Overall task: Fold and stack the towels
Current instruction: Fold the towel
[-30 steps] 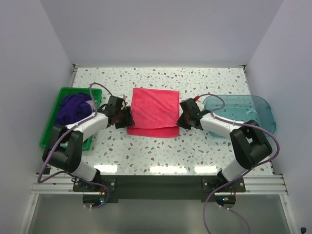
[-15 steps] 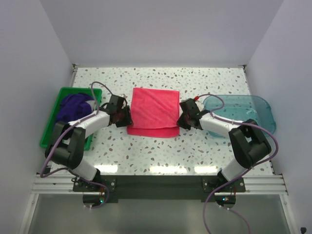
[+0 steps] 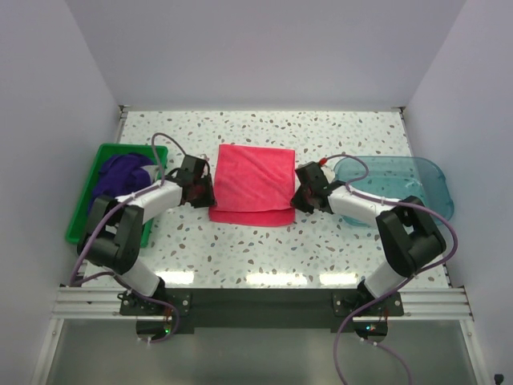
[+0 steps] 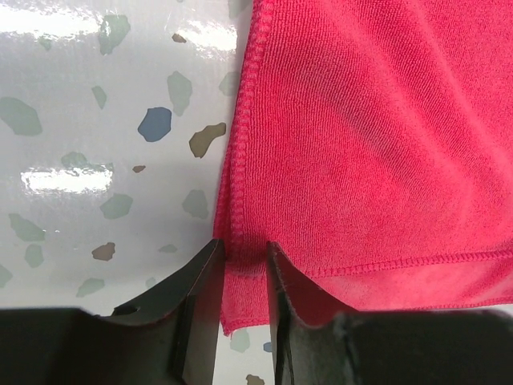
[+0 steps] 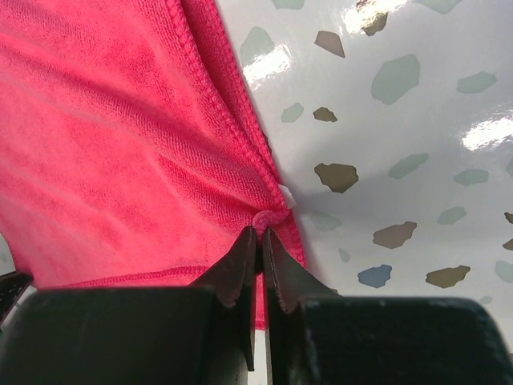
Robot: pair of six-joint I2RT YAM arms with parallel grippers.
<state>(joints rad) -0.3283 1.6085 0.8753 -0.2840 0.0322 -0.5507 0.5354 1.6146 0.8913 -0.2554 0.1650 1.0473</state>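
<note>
Fingertips (image 5: 236, 269) of right gripper (image 5: 259, 233): pressed together, pinching a small pucker of hem at right edge of hot pink towel (image 5: 120, 144). Fingertips (image 4: 200, 277) of left gripper (image 4: 240, 247): slightly apart, straddling towel's left hem, cloth between them lying flat. Towel folded, lying mid-way across speckled table (image 3: 264, 249) between both arms. To its left, green bin (image 3: 84, 212) holding dark purple towels (image 3: 120, 175); to its right, teal tray (image 3: 425, 180), partly overlapped by right arm and cable.

1. Towel (image 3: 251, 184): pink cloth, matt, fine pile, stitched hem.
2. Table (image 3: 264, 249): smooth, glossy, speckled.
3. Bin (image 3: 80, 216), 9 o'clock: green plastic.
4. Tray (image 3: 426, 171), 3 o'clock: translucent teal plastic, glossy.
</note>
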